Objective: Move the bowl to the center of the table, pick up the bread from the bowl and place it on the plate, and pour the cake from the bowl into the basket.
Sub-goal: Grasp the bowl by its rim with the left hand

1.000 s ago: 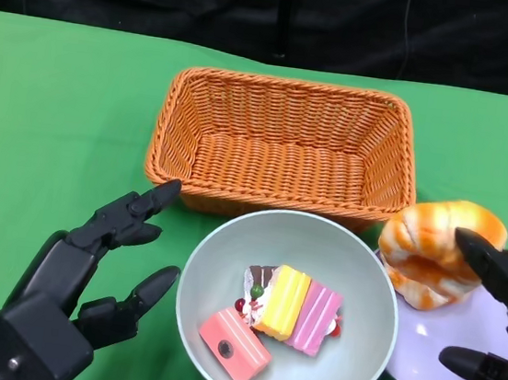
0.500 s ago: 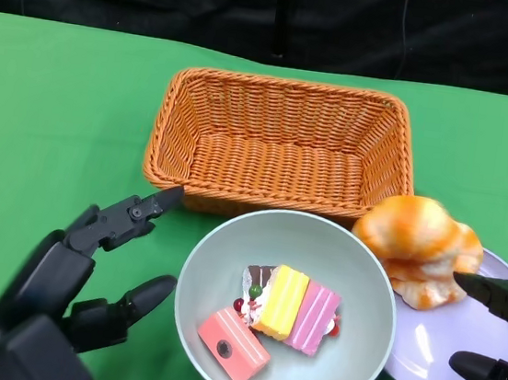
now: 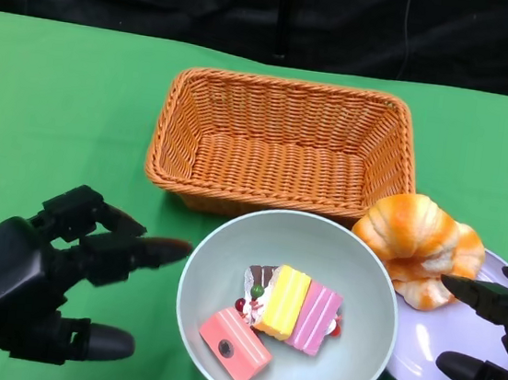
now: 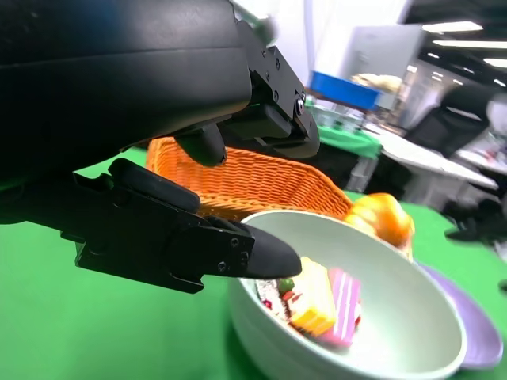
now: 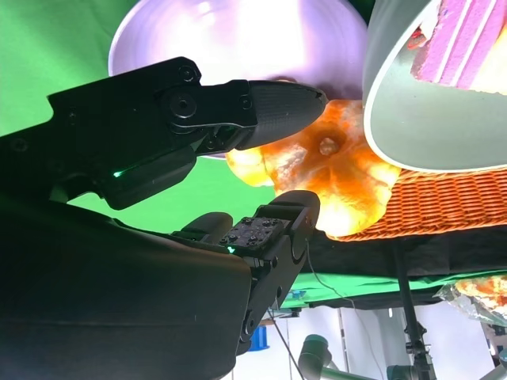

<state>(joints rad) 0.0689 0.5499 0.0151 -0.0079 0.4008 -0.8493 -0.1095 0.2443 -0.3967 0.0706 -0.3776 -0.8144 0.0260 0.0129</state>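
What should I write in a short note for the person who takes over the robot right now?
Left hand: open, holds nothing, beside the bowl.
Right hand: open, over the plate, apart from the bread.
Bowl sits in front of the basket, with the cake pieces inside.
Done: bread lies on the plate.
Left: pour the cake into the basket.

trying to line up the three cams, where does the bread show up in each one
Head view: the bread lies at the right, on the plate's near-basket edge, beside the bowl.
Right wrist view: bread at centre, just past the right hand's fingers.
Left wrist view: only an orange top shows behind the bowl's far rim.
Shared landmark: the wicker basket, next to the bread in every view.
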